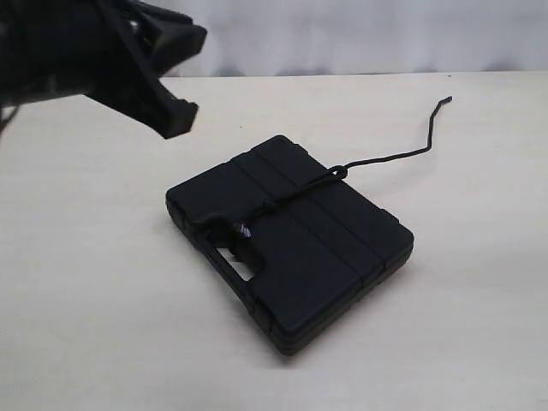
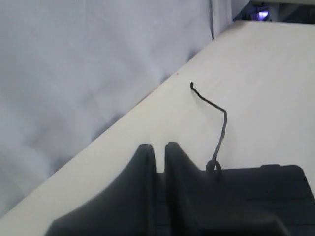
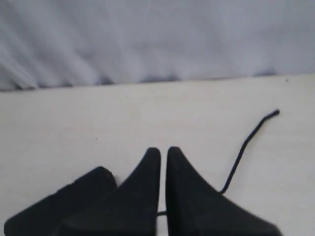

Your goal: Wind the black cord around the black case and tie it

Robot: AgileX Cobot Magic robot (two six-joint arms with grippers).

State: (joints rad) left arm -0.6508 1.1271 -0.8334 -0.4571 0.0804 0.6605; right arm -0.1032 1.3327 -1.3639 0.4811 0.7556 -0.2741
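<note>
The black case [image 1: 291,240] lies flat in the middle of the table. The black cord [image 1: 295,190] runs across its lid, with a knot near the handle cut-out and a small loop [image 1: 338,170] at the far edge. Its free tail [image 1: 402,154] trails over the table toward the back right. My left gripper [image 1: 175,116] hangs above the table behind and left of the case, nearly shut and holding nothing. In the left wrist view the gripper [image 2: 157,146] shows a thin gap, with the cord [image 2: 221,123] beside it. My right gripper [image 3: 163,150] is shut and empty, with the cord tail [image 3: 246,140] beyond it; the exterior view does not show it.
The pale table [image 1: 94,282] ends at a back edge along a white fabric backdrop [image 1: 360,34]. In the right wrist view a dark rounded shape [image 3: 83,194] sits beside the fingers; I cannot tell what it is.
</note>
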